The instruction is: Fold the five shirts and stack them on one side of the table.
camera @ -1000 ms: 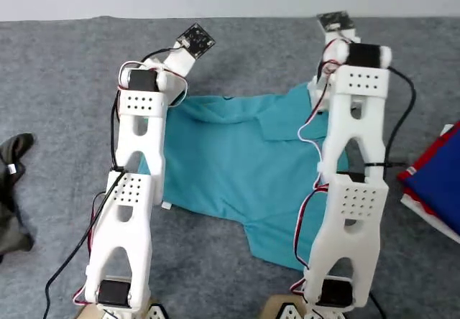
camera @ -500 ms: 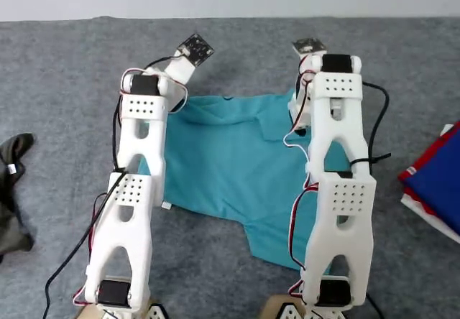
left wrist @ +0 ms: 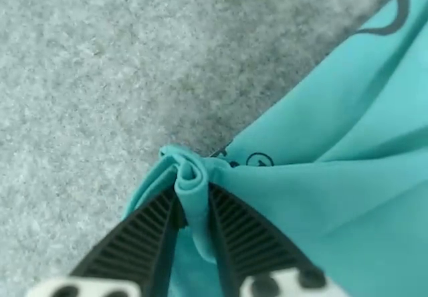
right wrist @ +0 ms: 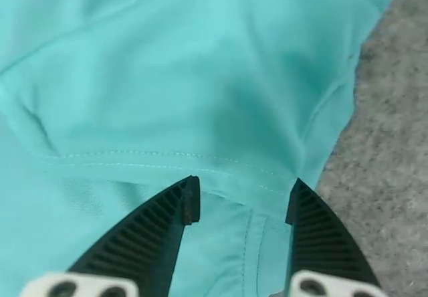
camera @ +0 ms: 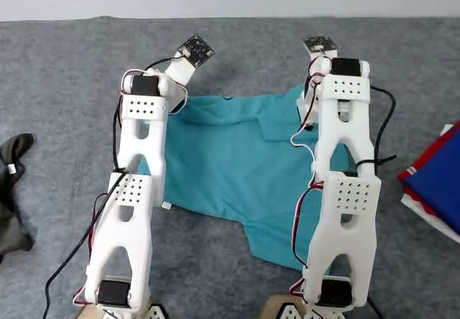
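Shirt: the teal short-sleeved fabric shirt point(camera: 230, 161) lies spread out mid-table on the grey felt table cover point(camera: 72, 67), under both arms.
Left gripper point(left wrist: 194, 200): clamped on a bunched nub of the shirt's far edge; the cloth bulges out past the tips.
Right gripper point(right wrist: 243, 193): jaws apart over a stitched seam close to the shirt's edge, holding nothing.
Risk, uneven hold: one side is pinched and the other is free. Lifting now probably drags the shirt askew and skews the fold.
Risk, slip: the left grip is small and rounded, so tension could pull the nub out.
Risk, bad bite: the right jaws straddle a doubled seam near the felt. They may catch one layer only, or miss the edge.
Neighbours: a dark crumpled garment point(camera: 13, 190) lies at one table edge and a blue-and-red folded cloth pile point(camera: 435, 182) at the other. A wide swing could disturb the pile.
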